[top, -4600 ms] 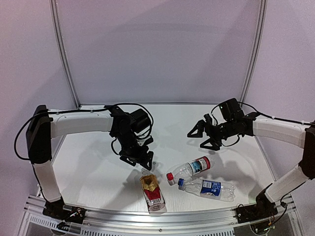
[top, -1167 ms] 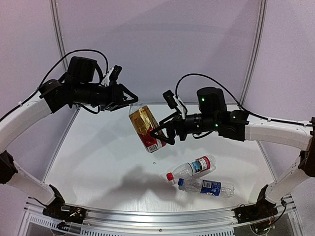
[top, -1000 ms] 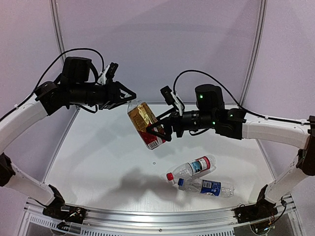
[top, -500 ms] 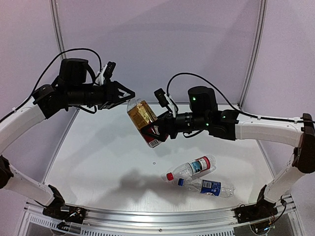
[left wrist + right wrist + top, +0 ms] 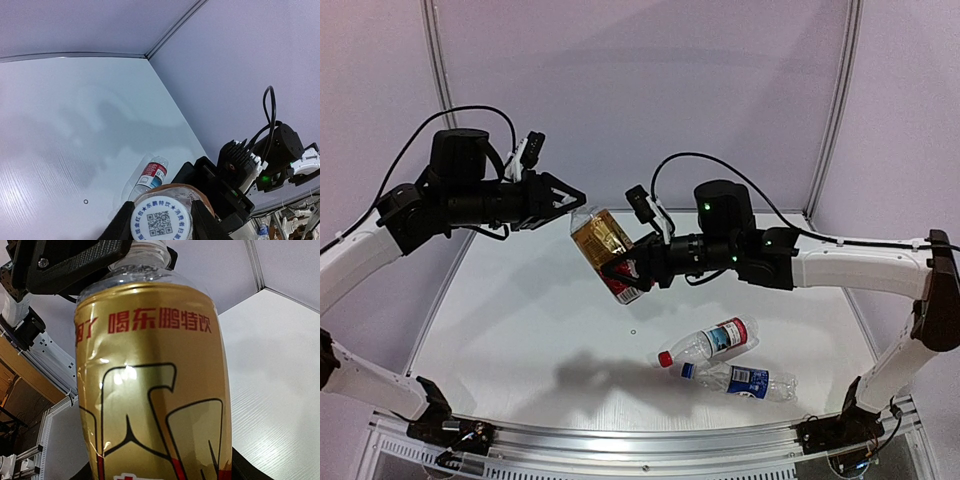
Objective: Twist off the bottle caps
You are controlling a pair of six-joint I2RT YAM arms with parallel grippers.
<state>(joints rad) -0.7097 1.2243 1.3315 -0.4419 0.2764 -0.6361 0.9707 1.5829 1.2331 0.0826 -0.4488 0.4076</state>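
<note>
The amber bottle (image 5: 604, 250) with its gold-red label hangs tilted above the table, held from both ends. My left gripper (image 5: 574, 203) is shut on its white cap (image 5: 161, 220), a finger (image 5: 121, 226) pressing each side. My right gripper (image 5: 626, 273) closes round the bottle's lower end, and its dark fingers (image 5: 236, 466) lie against the label (image 5: 155, 390). A red-white labelled bottle (image 5: 712, 341) with a red cap (image 5: 665, 359) lies on the table. Beside it lies a blue-labelled bottle (image 5: 748, 381) with a blue cap (image 5: 688, 371).
The white table (image 5: 510, 320) is walled by pale panels with metal posts (image 5: 836, 110) at the back corners. A small dark ring (image 5: 633, 333) marks the tabletop. An aluminium rail (image 5: 620, 440) runs along the near edge.
Both arms have drifted a little left with the amber bottle. The right gripper's jaws have closed in from wide open onto the bottle's lower end. The left grip on the cap is unchanged.
</note>
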